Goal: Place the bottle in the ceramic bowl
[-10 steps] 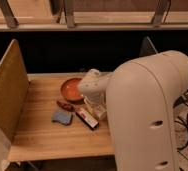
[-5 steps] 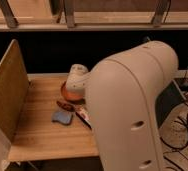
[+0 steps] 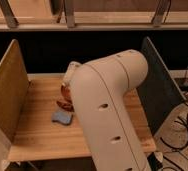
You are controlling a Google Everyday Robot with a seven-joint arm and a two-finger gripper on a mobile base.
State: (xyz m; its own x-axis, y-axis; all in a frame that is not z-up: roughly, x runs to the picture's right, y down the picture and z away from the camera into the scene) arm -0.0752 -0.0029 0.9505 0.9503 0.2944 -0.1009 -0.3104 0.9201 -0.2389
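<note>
Mostly white arm (image 3: 112,105) across the ceramic bowl (image 3: 64,93), blue sponge (image 3: 62,118) nearby, hand hidden, grip unknowable.

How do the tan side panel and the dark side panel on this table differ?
The tan panel is light wood; the dark panel is grey. The tan panel shows fully; the arm covers part of the dark panel. Both stand upright at the table ends. The gripper hangs by the ceramic bowl.

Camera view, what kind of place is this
Probably a lab test station, not a home: a wooden table fenced by upright side panels, cables on the floor, and the arm over the bowl. The gripper is hidden behind the arm.
</note>
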